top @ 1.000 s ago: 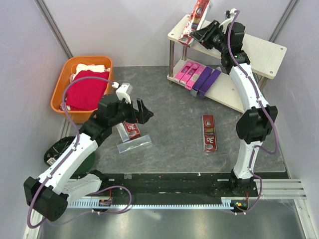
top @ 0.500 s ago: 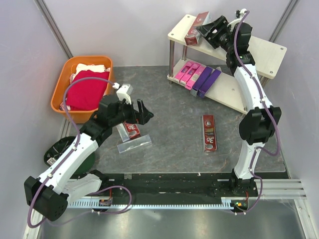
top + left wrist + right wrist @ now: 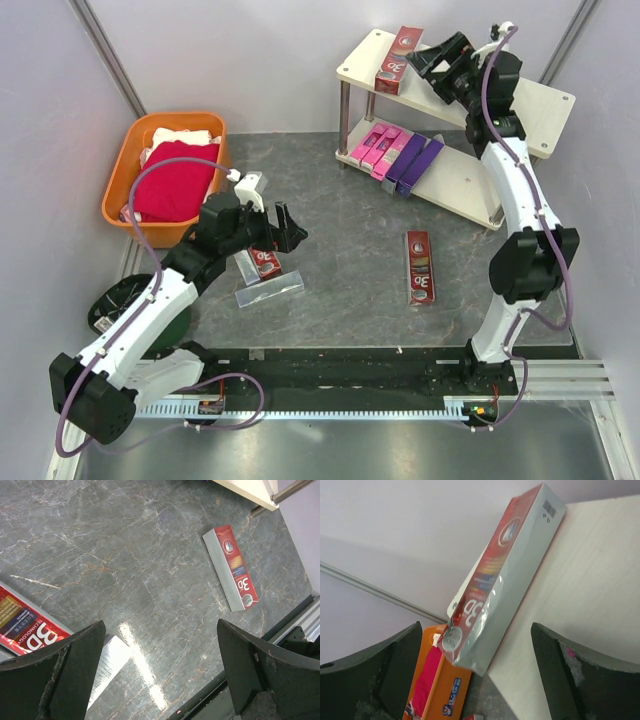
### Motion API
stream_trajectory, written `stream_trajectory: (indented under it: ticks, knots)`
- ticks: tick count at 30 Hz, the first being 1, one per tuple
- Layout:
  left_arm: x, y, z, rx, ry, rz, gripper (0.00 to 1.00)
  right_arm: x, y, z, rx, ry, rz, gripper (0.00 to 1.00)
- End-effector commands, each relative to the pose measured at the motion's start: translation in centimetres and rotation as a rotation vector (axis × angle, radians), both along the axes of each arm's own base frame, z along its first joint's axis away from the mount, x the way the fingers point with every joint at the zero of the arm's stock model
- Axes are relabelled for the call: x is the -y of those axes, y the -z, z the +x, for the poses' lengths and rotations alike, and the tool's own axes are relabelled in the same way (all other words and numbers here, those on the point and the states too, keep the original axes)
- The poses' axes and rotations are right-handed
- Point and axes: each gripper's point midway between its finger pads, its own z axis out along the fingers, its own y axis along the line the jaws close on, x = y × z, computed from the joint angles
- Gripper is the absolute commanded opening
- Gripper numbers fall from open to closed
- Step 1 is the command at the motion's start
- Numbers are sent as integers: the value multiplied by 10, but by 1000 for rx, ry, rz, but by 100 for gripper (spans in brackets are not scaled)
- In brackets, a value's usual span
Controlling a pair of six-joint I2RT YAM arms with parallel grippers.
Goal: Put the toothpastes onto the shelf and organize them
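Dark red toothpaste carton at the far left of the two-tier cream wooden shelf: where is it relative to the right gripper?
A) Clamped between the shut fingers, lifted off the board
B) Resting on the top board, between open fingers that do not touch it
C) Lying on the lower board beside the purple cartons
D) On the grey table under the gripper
B: the dark red toothpaste carton rests on the top cream board. The right wrist view shows the right gripper open, with a gap on each side.

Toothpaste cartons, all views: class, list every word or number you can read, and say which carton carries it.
"3D": red and silver-grey slim carton lying flat on the grey marbled table.
"3D", "TECHNOLOGY": red slim carton at the left wrist view's left edge.
"3D": red-fronted grey carton on the cream wooden shelf.
Other print on all three, and the pink and purple cartons: too small to read.
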Motion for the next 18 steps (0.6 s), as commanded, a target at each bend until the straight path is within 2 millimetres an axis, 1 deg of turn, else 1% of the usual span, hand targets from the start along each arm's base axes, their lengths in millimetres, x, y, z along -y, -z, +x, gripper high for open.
stream_trajectory:
  ticks: [1, 2, 4, 5, 7, 8, 10, 11, 12, 14, 15, 17, 18]
  knots:
    - [-7, 5, 3, 8, -26, 39, 100, 7, -16, -39, 21, 19, -37, 98]
    - [-7, 7, 4, 0, -27, 44, 100, 9, -17, -53, 27, 20, -52, 98]
    - [-6, 10, 5, -10, -25, 42, 100, 11, -19, -69, 35, 25, -66, 98]
    - [-5, 14, 6, -24, -24, 47, 100, 12, -20, -86, 47, 26, -76, 98]
    - [-3, 17, 7, -39, -24, 47, 100, 13, -19, -103, 53, 26, -84, 98]
    - [-2, 20, 8, -49, -21, 49, 100, 14, -18, -120, 55, 26, -89, 98]
    - [3, 21, 8, -61, -6, 35, 100, 15, -12, -135, 54, 30, -103, 98]
    - [5, 24, 9, -72, 0, 33, 100, 16, -4, -149, 47, 33, -109, 98]
    - [8, 23, 10, -71, 9, 21, 100, 17, -1, -156, 49, 35, -121, 98]
    - [10, 24, 11, -76, 14, 14, 100, 13, 14, -172, 20, 25, -147, 98]
    - [13, 25, 12, -80, 19, 8, 100, 12, 21, -177, 12, 24, -170, 98]
    - [16, 25, 14, -84, 27, 2, 100, 1, 39, -189, -30, -5, -201, 98]
    - [18, 28, 15, -95, 33, 0, 100, -8, 47, -194, -45, -19, -222, 98]
